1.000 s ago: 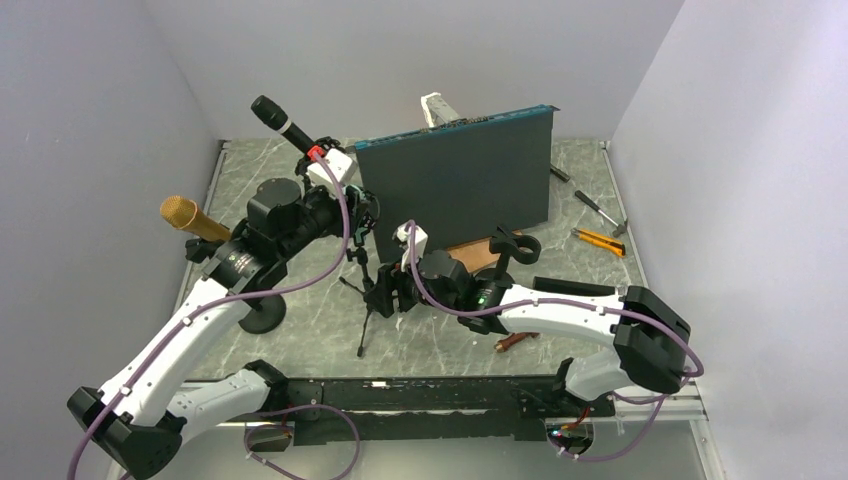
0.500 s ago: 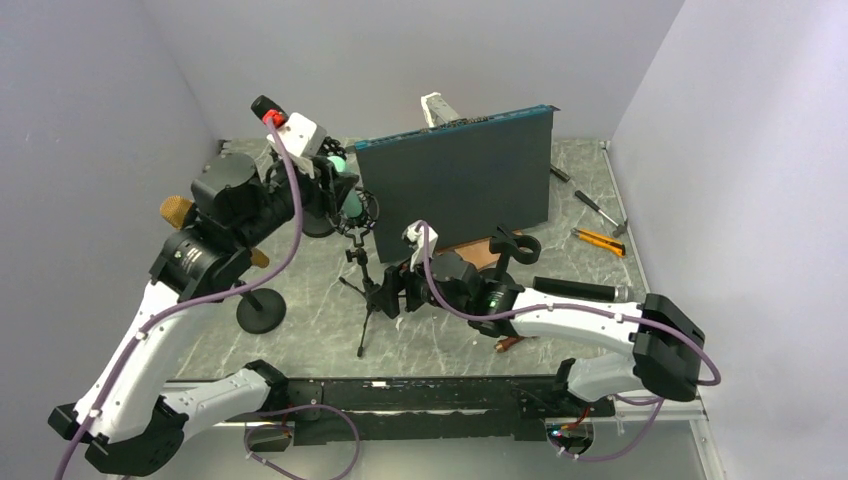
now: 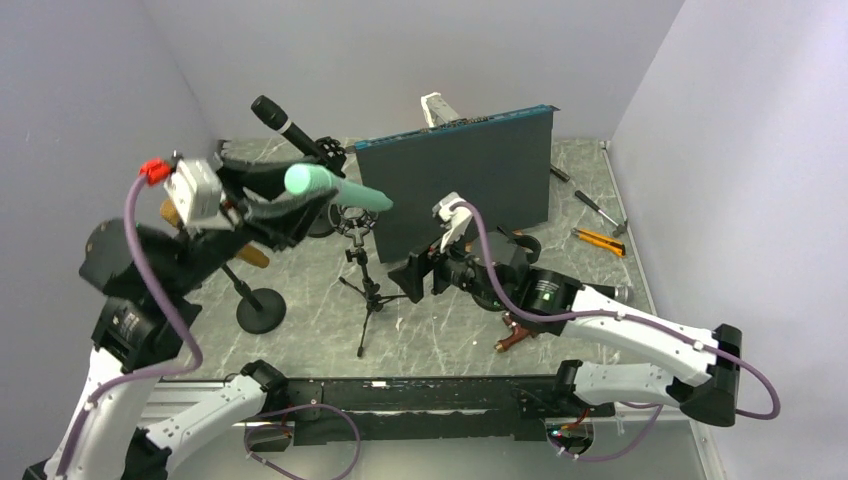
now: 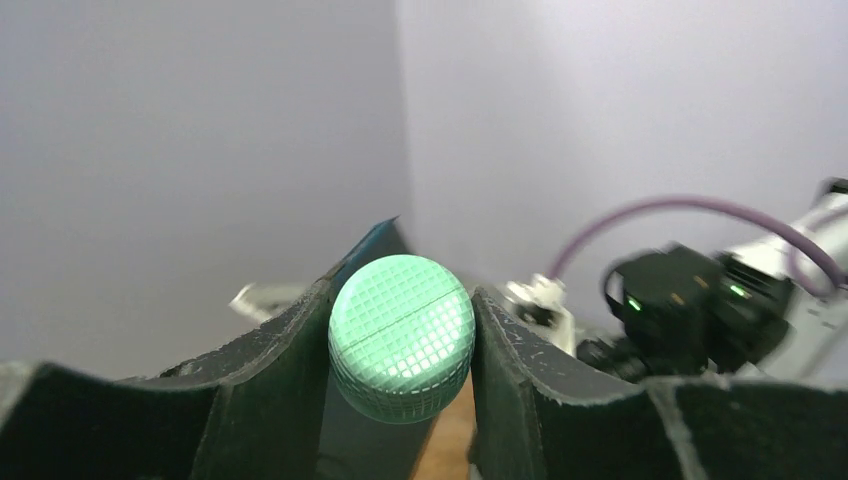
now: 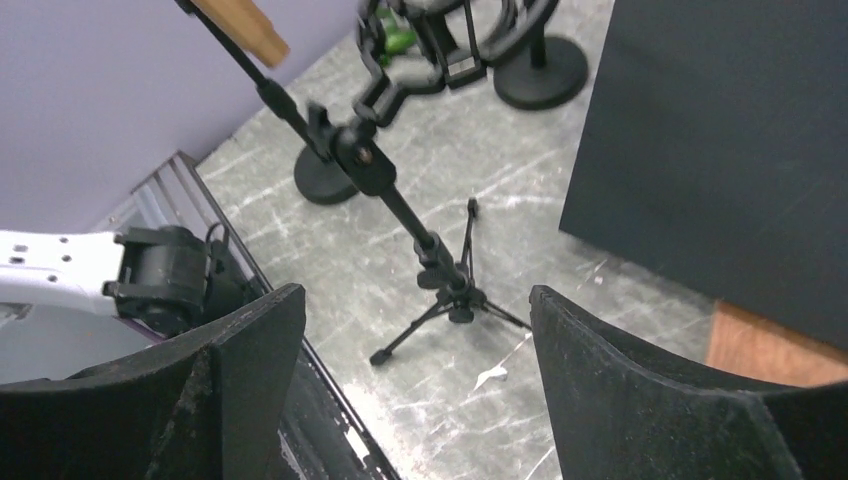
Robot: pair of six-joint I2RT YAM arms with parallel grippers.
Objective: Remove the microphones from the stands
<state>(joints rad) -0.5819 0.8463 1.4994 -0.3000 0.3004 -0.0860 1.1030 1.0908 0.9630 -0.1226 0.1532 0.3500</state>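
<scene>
My left gripper [image 3: 290, 200] is shut on a mint-green microphone [image 3: 335, 188] and holds it high, clear above the black tripod stand [image 3: 365, 280]. In the left wrist view the mic's mesh head [image 4: 400, 338] sits pinched between my fingers [image 4: 520, 390]. The stand's shock-mount clip [image 3: 355, 220] is empty. My right gripper [image 3: 412, 280] is open and empty, hovering just right of the stand's pole; the right wrist view shows the tripod [image 5: 445, 290] between its jaws, well below.
A black microphone [image 3: 285, 125] and a gold microphone [image 3: 185, 215] sit on round-base stands [image 3: 260, 312] at the left. A dark upright panel [image 3: 460, 185] stands behind. Tools [image 3: 598, 238] and a black mic [image 3: 575, 288] lie at the right.
My left gripper lifted the green microphone out of the stand's clip, up and to the left. My right gripper opened wider and pulled back to the right.
</scene>
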